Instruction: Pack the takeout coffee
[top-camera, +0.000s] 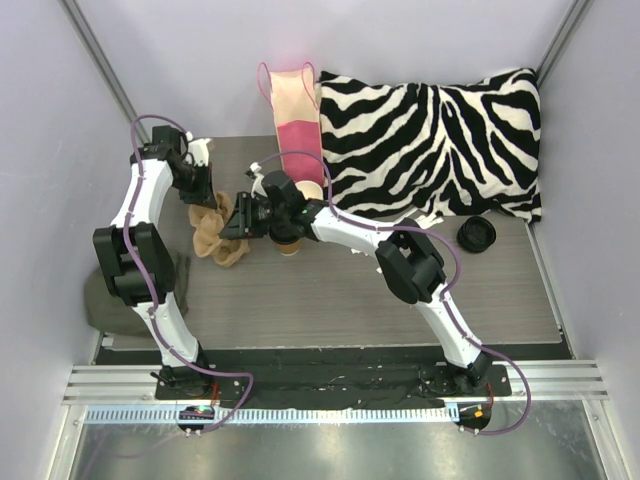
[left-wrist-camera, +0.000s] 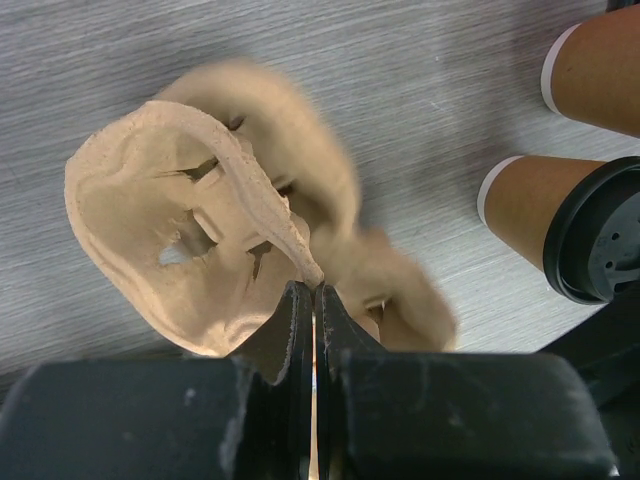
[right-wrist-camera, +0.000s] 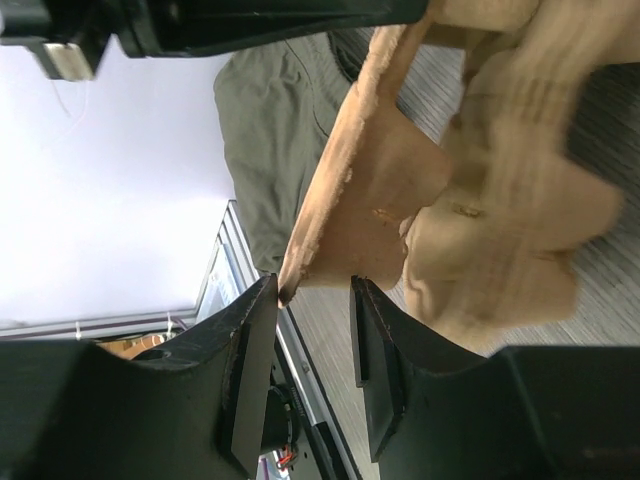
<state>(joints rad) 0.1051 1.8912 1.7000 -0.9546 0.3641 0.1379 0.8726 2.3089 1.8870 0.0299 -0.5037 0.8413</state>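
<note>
Left end effector (left-wrist-camera: 315, 292) was shut on the carrier (left-wrist-camera: 170, 220) by its rim, the right end effector (right-wrist-camera: 312, 290) half open astride its edge, with the cups (left-wrist-camera: 525, 200) just beside, midway between near and far edges of the tabletop (top-camera: 330, 300), so seating them probably needed that carrier laid flat first.

A black-lidded kraft-brown cup (left-wrist-camera: 525, 205) sits beside another brown cup (left-wrist-camera: 600, 70).

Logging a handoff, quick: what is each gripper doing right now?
Left gripper: jaws shut on the cup carrier.
Right gripper: jaws open, the carrier's corner at their tips, not clamped.
</note>
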